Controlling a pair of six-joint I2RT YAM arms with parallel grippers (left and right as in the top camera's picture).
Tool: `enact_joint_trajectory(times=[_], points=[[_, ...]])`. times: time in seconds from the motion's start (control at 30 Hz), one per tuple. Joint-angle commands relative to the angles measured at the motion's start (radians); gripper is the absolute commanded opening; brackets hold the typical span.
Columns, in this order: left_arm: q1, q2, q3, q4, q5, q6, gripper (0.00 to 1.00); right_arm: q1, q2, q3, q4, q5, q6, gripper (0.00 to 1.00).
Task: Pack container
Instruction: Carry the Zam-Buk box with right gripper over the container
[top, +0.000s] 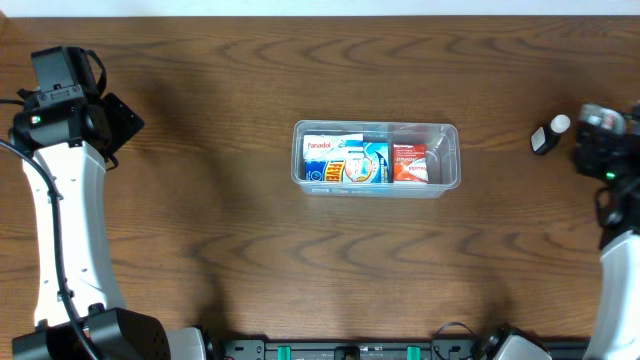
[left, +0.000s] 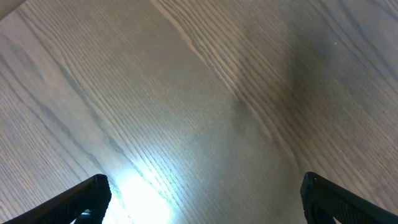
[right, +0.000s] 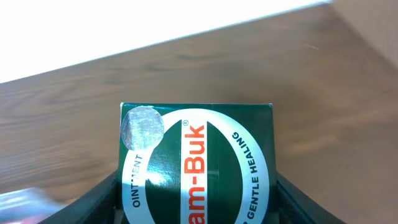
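container (top: 447, 150) sat mid surface (top: 200, 250), boxes (top: 345, 160) inside. right hand (right: 199, 202), well right of container, gripped a green ointment box (right: 196, 143), probably next to pack. left hand (left: 202, 199) wide, empty, well left of container.

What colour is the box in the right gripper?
Dark green box, orange lettering; right wrist view.

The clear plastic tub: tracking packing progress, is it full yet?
Partly full. The clear rectangular plastic tub holds a white Panadol box, a blue box and a red box; its right end is bare.
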Motion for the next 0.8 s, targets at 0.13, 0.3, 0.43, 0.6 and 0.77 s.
enact_joint_trajectory(times=[0.13,0.3,0.43,0.6,0.77], points=[[0.003,0.01,0.009,-0.002,-0.001,-0.005,0.98,0.361,-0.056,0.006,-0.018,0.012,0.124,0.46],[0.003,0.01,0.009,-0.002,-0.001,-0.005,0.98,0.654,0.004,0.006,-0.009,0.229,0.143,0.47],[0.003,0.01,0.009,-0.002,-0.001,-0.005,0.98,0.848,0.105,0.006,0.041,0.381,0.159,0.47],[0.003,0.01,0.009,-0.002,-0.001,-0.005,0.98,1.001,0.256,0.006,0.112,0.537,0.246,0.48],[0.003,0.01,0.009,-0.002,-0.002,-0.005,0.98,1.044,0.352,0.006,0.162,0.565,0.273,0.48]])
